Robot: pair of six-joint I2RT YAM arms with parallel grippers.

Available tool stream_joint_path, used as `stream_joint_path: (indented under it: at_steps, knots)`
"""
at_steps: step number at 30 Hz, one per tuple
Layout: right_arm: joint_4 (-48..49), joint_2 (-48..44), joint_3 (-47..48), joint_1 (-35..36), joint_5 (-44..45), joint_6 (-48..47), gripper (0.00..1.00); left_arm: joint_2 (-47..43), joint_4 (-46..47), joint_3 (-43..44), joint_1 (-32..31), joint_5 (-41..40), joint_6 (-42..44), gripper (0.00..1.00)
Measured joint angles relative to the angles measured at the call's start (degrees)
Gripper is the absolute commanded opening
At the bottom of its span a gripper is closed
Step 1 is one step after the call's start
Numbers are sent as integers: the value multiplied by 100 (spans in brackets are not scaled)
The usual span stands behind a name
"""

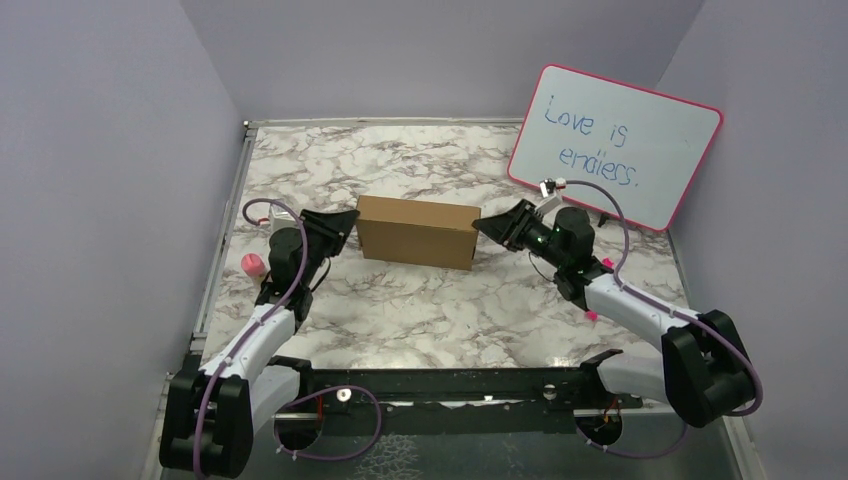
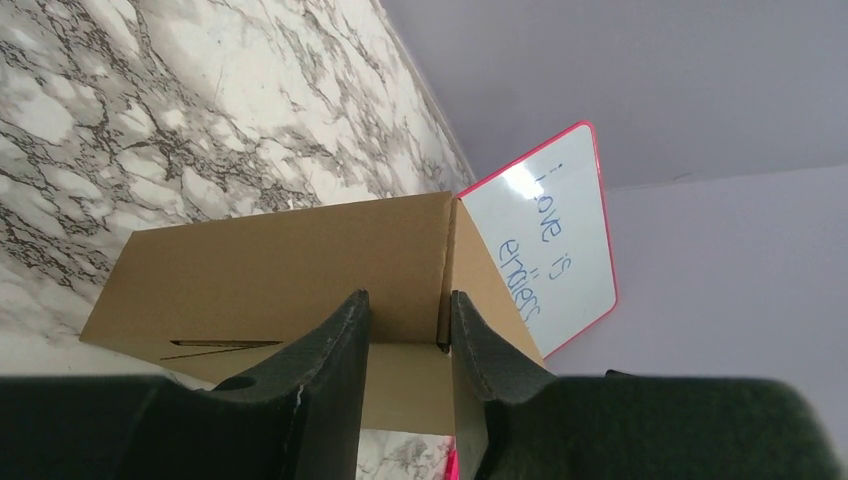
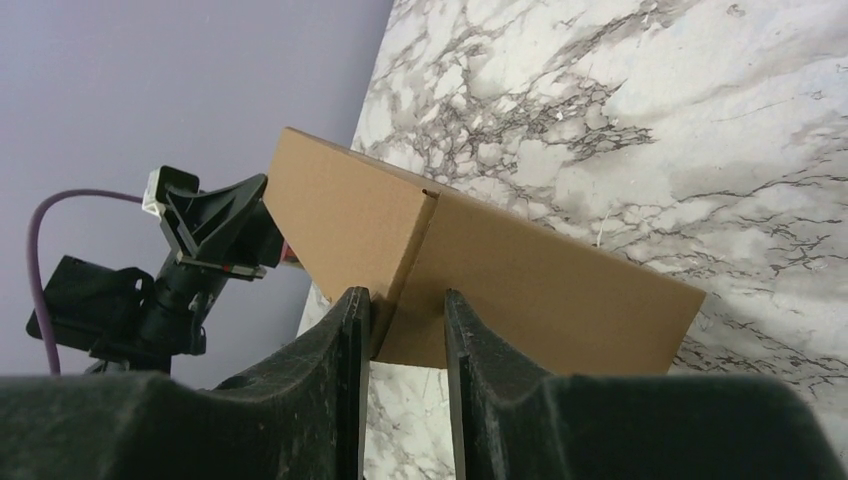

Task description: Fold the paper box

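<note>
The marble-patterned table (image 1: 400, 320) fills the workspace between plain grey walls. At its far right, a pink-rimmed whiteboard (image 1: 620, 140) with blue handwriting leans against the wall.

The paper box (image 1: 415, 230) lies near the middle of the table, a little toward the far side. It is already a closed brown rectangular block, with its long side running left to right. All visible faces are shut, so its inside is hidden.

The left gripper (image 1: 340, 228) meets the left end of the box and the right gripper (image 1: 492, 228) meets the right end, so the box lies between the two. In the left wrist view the fingers (image 2: 340, 350) stand partly apart, with the box's end corner in the gap. The right wrist view shows the same: the fingers (image 3: 350, 340) are partly apart and straddle the corner edge of the other end. Whether either pair is actually pinching the cardboard or only bracketing it, I cannot tell.

A small pink object (image 1: 253, 264) sits on the table beside the left arm, well apart from the box.
</note>
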Motion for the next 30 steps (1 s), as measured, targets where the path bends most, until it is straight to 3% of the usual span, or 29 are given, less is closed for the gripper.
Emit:
stream_joint_path:
  at_steps: [10,20,30]
  knots:
    - [-566,310,592,-533,-1045,-199,46,83,-1040,807,44,275,549,31]
    - [-1394,525,1228,-772,-1305,-586,56,284,-2028,1554,249,407,1364,48]
    - [-1676,501,1331,-887,-1523,-695,56,334,-2288,1958,304,428,1939,50]
